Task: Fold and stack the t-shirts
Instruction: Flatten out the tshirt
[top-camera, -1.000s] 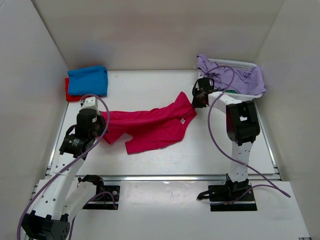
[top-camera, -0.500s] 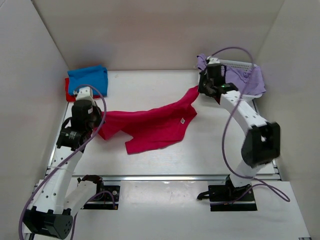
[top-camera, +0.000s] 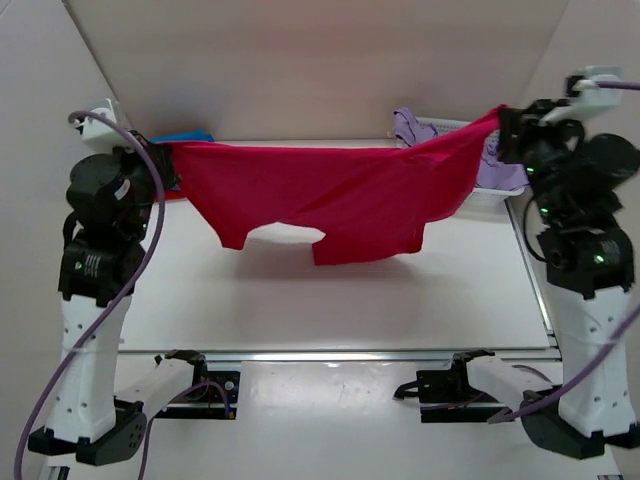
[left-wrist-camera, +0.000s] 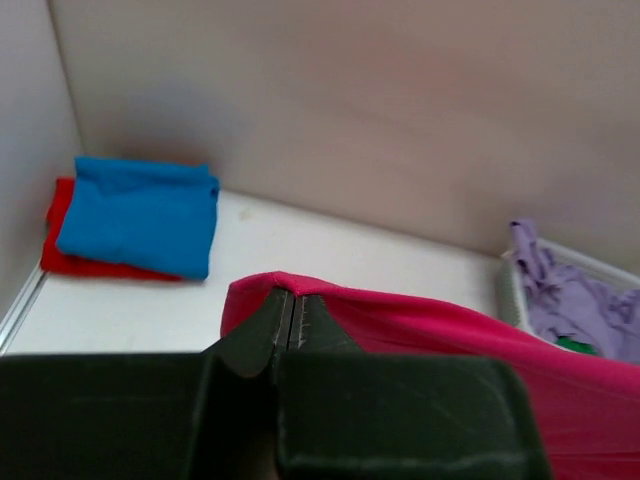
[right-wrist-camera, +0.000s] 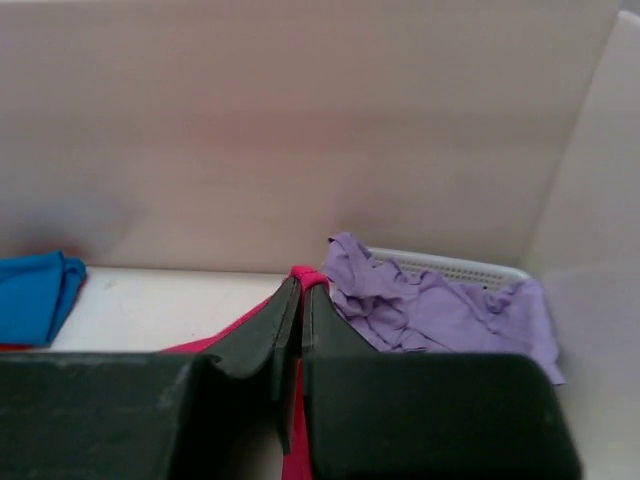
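Presently, left gripper (left-wrist-camera: 291, 300) and right gripper (right-wrist-camera: 301, 285) each clamp an upper edge of the crimson t-shirt (top-camera: 330, 195), which hangs stretched between them above the table (top-camera: 400, 300). Far-left corner: blue t-shirt (left-wrist-camera: 140, 215), apparently folded, atop red t-shirt (left-wrist-camera: 58, 235).

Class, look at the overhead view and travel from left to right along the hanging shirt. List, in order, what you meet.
left arm → left claw, shut on the cloth → crimson-pink t-shirt, stretched in the air → right claw, shut on the other end → right arm
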